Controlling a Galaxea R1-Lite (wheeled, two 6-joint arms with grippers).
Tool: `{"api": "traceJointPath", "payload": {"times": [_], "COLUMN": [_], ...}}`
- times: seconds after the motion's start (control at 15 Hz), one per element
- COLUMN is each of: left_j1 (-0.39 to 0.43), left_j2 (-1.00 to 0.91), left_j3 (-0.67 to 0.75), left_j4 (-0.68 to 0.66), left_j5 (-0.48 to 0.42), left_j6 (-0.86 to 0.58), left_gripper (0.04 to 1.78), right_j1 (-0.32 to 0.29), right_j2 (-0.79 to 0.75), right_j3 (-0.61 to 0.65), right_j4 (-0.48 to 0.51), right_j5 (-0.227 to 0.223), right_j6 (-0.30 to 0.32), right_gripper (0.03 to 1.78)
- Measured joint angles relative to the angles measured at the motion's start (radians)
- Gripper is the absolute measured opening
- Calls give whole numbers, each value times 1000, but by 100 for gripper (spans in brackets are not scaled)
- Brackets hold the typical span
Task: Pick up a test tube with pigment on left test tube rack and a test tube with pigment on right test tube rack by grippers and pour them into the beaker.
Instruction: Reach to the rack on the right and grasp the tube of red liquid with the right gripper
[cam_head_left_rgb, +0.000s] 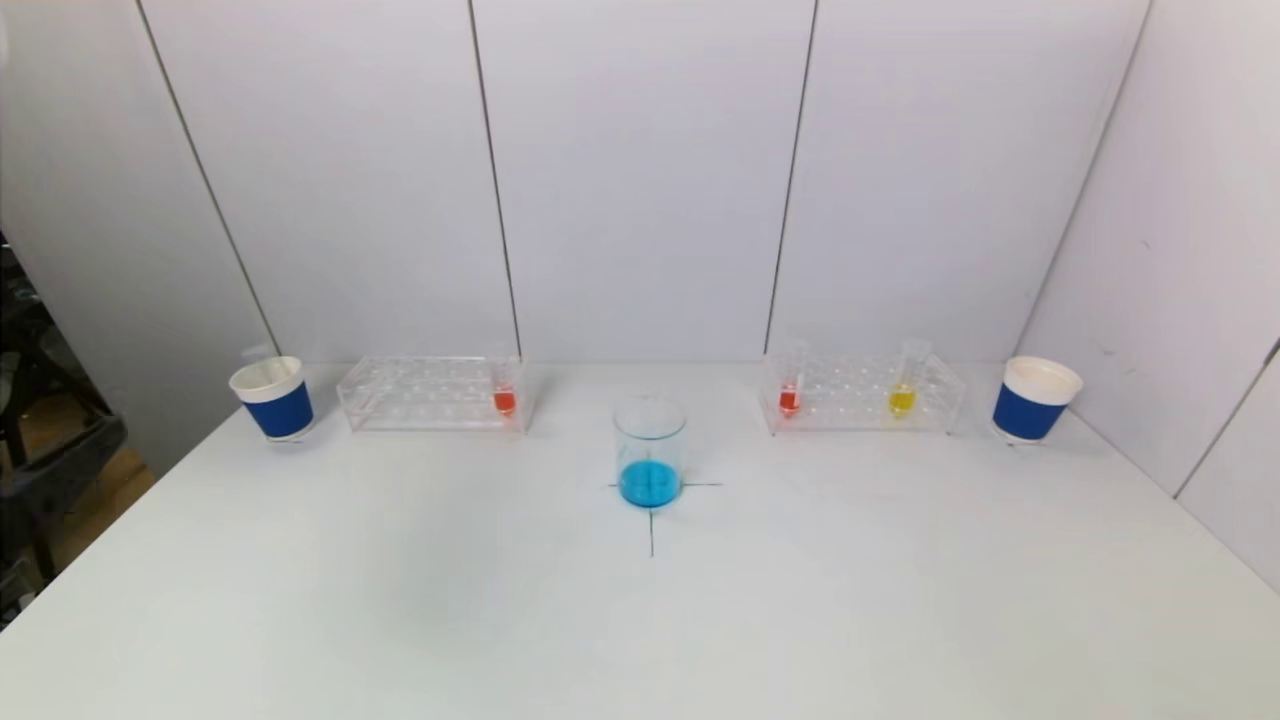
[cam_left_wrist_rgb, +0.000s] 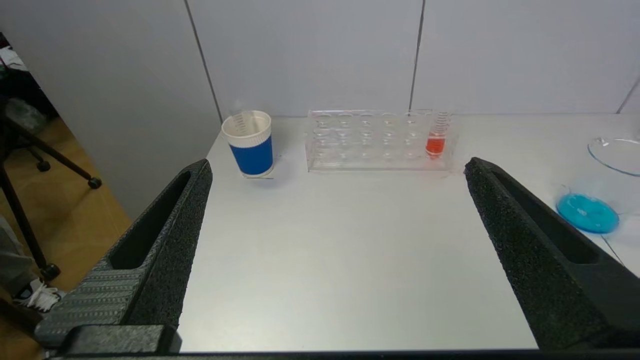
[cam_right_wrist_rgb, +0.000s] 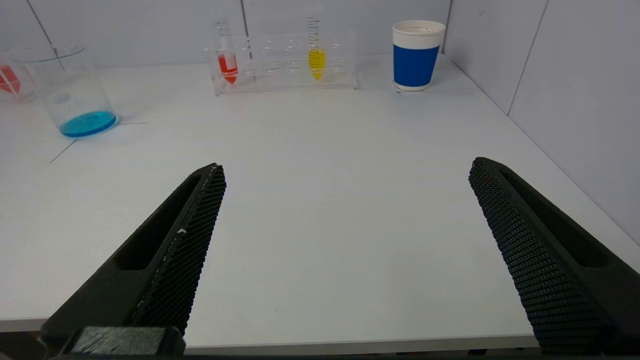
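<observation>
Both grippers hang clear above the near edge of the table (cam_head_left_rgb: 400, 620), well back from the glassware, and neither shows in the head view. Left gripper (cam_left_wrist_rgb: 337, 172) has its fingers spread wide and empty; right gripper (cam_right_wrist_rgb: 347, 172) likewise stands wide apart, holding nothing.

Beyond them, the beaker (cam_head_left_rgb: 650, 450) sits mid-table on a cross mark with blue liquid at its bottom. Further back, the left rack (cam_head_left_rgb: 432, 393) holds one red tube (cam_head_left_rgb: 504, 385) at its inner end. In the right rack (cam_head_left_rgb: 862, 392) stand another red tube (cam_head_left_rgb: 789, 385) and a yellow tube (cam_head_left_rgb: 904, 385). Blue cups (cam_head_left_rgb: 272, 398) flank the racks.

These tubes look light, stiff, slick and probably fragile. A gentle pinch on the clear upper stem, above the rack and the pigment, then a straight upward lift, seems safest.
</observation>
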Motion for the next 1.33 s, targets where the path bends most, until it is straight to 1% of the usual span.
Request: {"api": "traceJointPath", "payload": {"times": [0.4,0.53,0.73,1.0,1.33], "left_j1": [-2,-7,-23,-36,-40], "left_j2": [-383,-473,-564,-670,-749], "left_j3": [53,66,100,149,277], "left_j4": [345,459,496,581,559], "left_j5": [-40,-60,-74,-91,-77], "left_j6": [-16,-24,-39,-39,-35], "left_gripper": [176,176,176,176,176], "right_j1": [0,0,0,0,0], "right_j2": [0,0,0,0,0], "right_j3": [0,0,0,0,0], "right_j4": [0,0,0,0,0], "right_j5": [0,0,0,0,0], "right_j6": [0,0,0,0,0], "right_gripper": [177,177,177,177,177]}}
